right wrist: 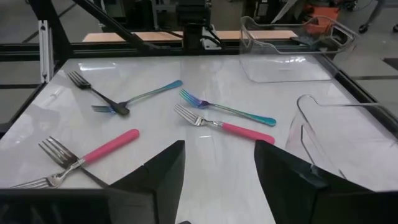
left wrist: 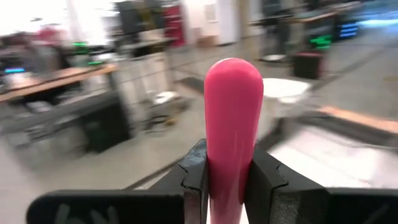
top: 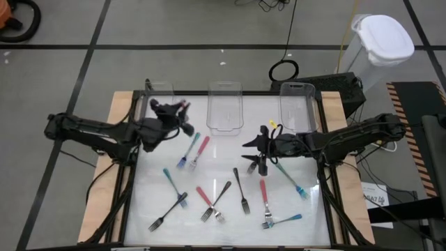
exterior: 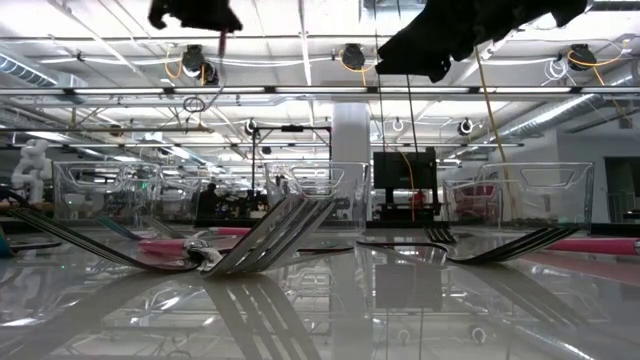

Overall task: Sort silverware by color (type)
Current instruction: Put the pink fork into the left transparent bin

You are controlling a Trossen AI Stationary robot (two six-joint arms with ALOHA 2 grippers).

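The left gripper [top: 180, 111] is clenched on a pink-handled fork [left wrist: 231, 124]; its two fingers [left wrist: 193, 180] press the handle from both sides, and the rounded handle end sticks up past them. The left arm reaches in level from the table's [top: 230, 213] left edge, and its gripper is lifted off the surface just beside the left clear tray [top: 159, 94]. The right arm comes in from the table's right edge, with the right gripper [top: 254, 155] released, fingers spread and nothing between them, hanging above the table near the middle tray [top: 225, 106]. The other forks [top: 209, 199] lie scattered flat on the table in front of the trays, red, black and teal handles mixed.
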